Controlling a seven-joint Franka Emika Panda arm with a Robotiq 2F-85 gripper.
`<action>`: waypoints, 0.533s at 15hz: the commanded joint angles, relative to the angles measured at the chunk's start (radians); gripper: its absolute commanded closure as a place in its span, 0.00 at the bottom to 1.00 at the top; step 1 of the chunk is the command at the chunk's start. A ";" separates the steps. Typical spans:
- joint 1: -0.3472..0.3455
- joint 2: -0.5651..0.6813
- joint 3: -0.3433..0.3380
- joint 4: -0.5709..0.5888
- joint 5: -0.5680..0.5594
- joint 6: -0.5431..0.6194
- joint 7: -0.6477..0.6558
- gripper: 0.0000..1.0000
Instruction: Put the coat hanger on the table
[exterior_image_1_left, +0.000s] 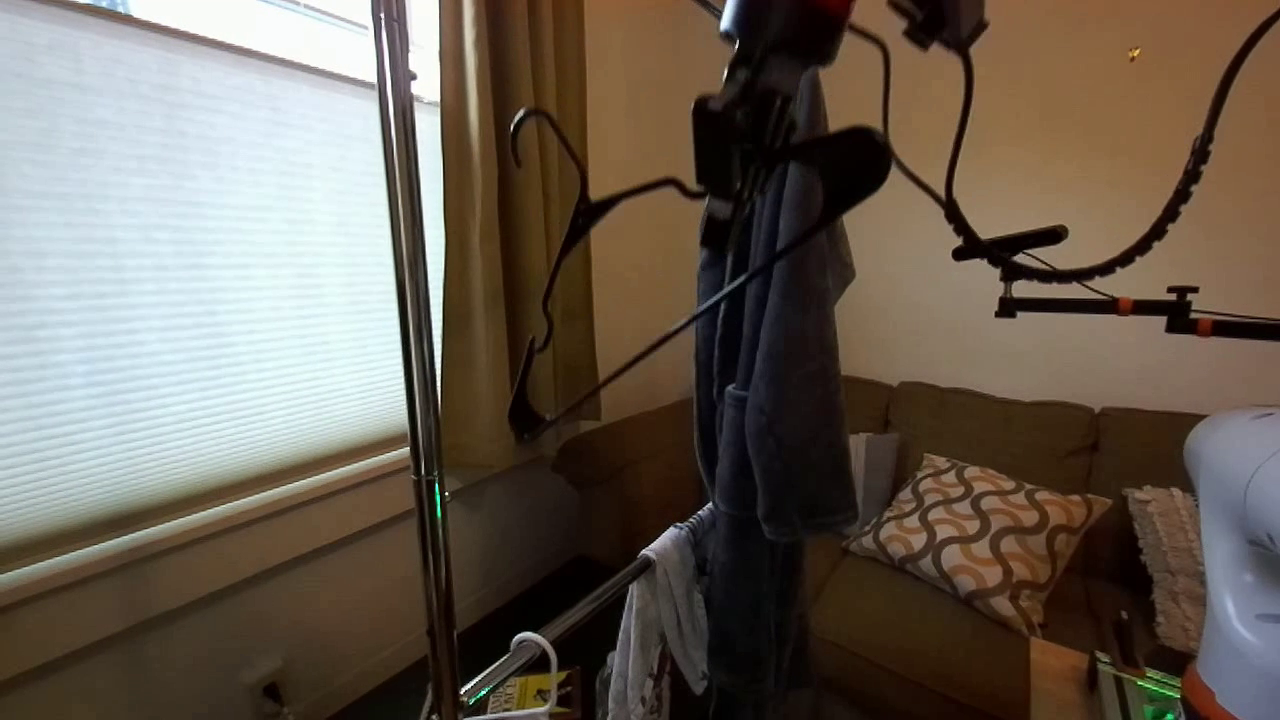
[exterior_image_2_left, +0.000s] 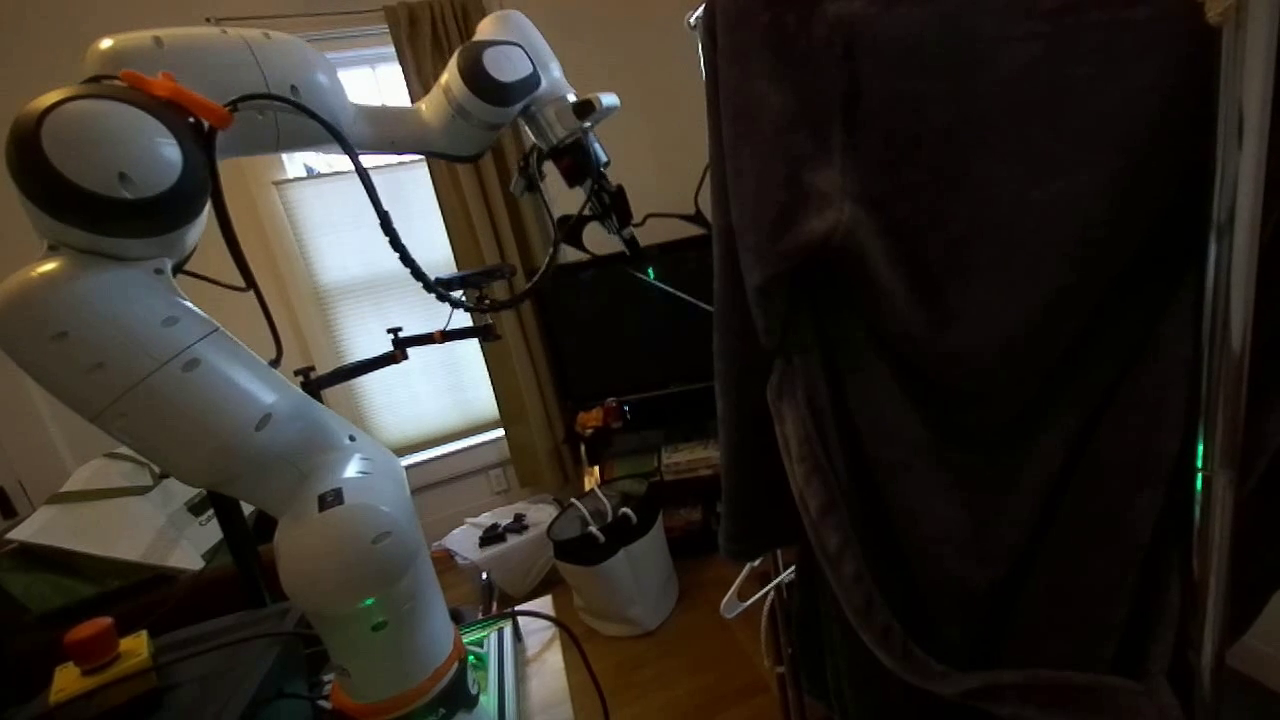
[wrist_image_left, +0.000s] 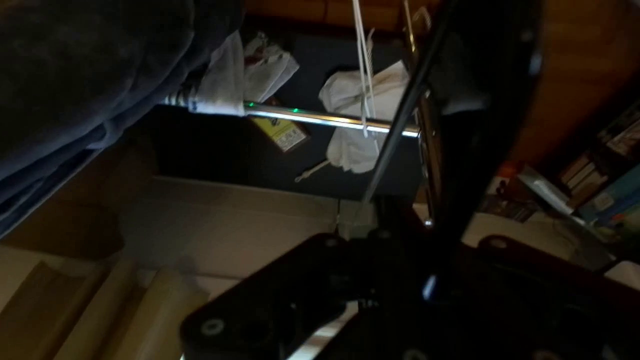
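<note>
The coat hanger (exterior_image_1_left: 590, 212) is black and hangs tilted in the air, its hook at the upper left in an exterior view. My gripper (exterior_image_1_left: 728, 205) is shut on its right shoulder. In an exterior view the gripper (exterior_image_2_left: 622, 232) holds the hanger (exterior_image_2_left: 672, 291), part of which is hidden behind a dark robe. In the wrist view a broad black end of the hanger (wrist_image_left: 480, 125) and its thin bar rise from the gripper (wrist_image_left: 395, 215); the jaws are very dark there. A light wooden surface (exterior_image_2_left: 545, 660) lies beside the robot base; I cannot tell whether it is the table.
A chrome rack pole (exterior_image_1_left: 415, 300) stands close to the hanger. A long dark robe (exterior_image_1_left: 780, 380) hangs near the gripper. A white hanger (exterior_image_1_left: 545, 665) and white cloth (exterior_image_1_left: 660, 600) hang on the low rail. A white bin (exterior_image_2_left: 620, 580) and a white-covered stand (exterior_image_2_left: 500, 550) are behind.
</note>
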 joint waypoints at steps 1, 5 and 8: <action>0.032 -0.051 -0.080 -0.248 0.180 0.147 -0.135 0.99; 0.055 -0.031 -0.135 -0.399 0.357 0.155 -0.313 0.99; 0.043 -0.037 -0.159 -0.446 0.420 0.000 -0.357 0.99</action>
